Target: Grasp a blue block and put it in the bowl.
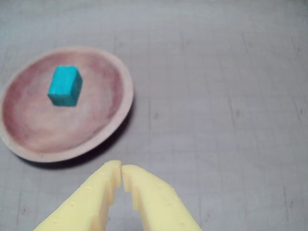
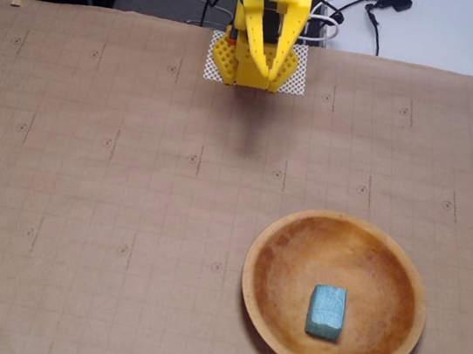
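A: Looking at the wrist view, what is closest?

B: The yellow gripper (image 1: 121,174). Its 2 fingers are pressed together at the tips, and nothing is between them.

A: And where is the blue block (image 1: 64,85)?

B: It sits inside the bowl (image 1: 116,123), up and to the left of the fingers, well apart from them. In the fixed view the arm is pulled back at the far edge of the brown paper mat (image 2: 88,165), and the bowl is near and to the right.

A: So is the job done?

B: I think so. The block rests on the bowl's floor, a bit nearer than its middle in the fixed view.

A: How does the block look?

B: Small, teal-blue and boxy, with a dull, rough skin. Its long side points near to far.
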Motion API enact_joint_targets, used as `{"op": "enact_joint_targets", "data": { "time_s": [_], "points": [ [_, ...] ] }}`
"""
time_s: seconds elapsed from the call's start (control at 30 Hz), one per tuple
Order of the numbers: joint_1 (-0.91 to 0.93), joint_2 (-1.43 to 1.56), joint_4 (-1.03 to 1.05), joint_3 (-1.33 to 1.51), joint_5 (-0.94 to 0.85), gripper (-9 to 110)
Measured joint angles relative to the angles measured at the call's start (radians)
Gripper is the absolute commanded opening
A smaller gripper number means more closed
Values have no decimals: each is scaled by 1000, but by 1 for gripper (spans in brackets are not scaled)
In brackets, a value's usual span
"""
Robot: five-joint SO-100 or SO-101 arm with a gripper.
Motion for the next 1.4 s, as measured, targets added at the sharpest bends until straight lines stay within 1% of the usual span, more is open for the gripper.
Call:
{"op": "enact_joint_targets", "data": {
  "time_s": [0.37, 0.67, 0.87, 1.03, 1.23, 1.4],
  "points": [
    [0, 14, 6, 153, 0, -3],
    [0, 44, 6, 164, 0, -3],
    [0, 175, 6, 316, 0, -3],
    [2, 179, 6, 410, 0, -3],
    [2, 179, 6, 434, -2, -3],
    [2, 179, 6, 440, -81, -3]
  ]
}}
